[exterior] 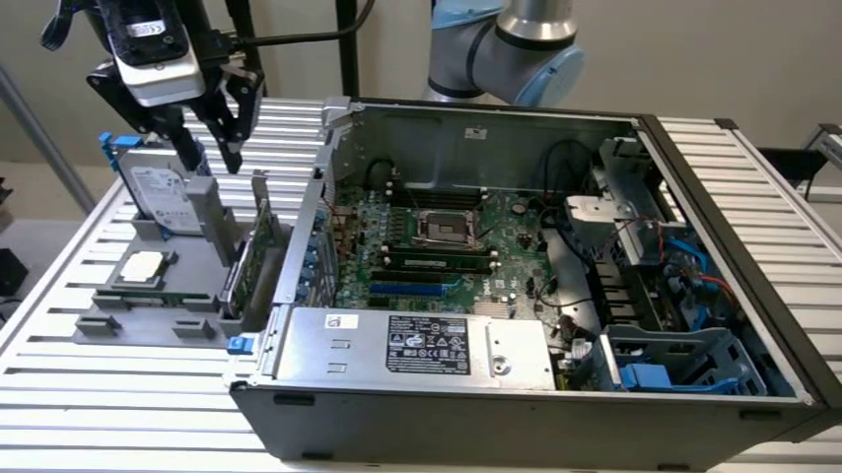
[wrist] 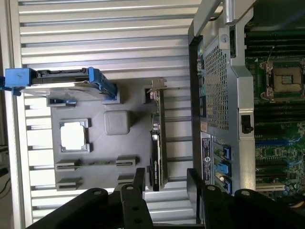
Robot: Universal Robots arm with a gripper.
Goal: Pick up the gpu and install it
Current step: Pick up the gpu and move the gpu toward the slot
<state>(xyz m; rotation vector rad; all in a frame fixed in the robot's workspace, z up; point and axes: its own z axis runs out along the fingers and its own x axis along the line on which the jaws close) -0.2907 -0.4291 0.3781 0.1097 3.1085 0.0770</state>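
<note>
The gpu [exterior: 258,248] stands on edge in a slot of the grey parts holder [exterior: 125,315], just outside the computer case's side wall, with its silver bracket at the far end. In the wrist view the gpu [wrist: 157,138] is a thin dark strip seen edge-on. My gripper [exterior: 215,158] hangs open well above the holder, over the gpu. From the wrist, my gripper [wrist: 167,187] has its two black fingers [wrist: 139,183] standing apart, with the near end of the gpu far below the gap. Nothing is held.
A silver hard drive in a blue frame [exterior: 165,197] stands on the holder at the exterior view's left, and a square CPU chip [exterior: 142,266] lies in front of it. The open computer case [exterior: 526,394] fills the middle, with the motherboard [exterior: 435,246] inside. All rest on a slatted metal table [exterior: 79,394].
</note>
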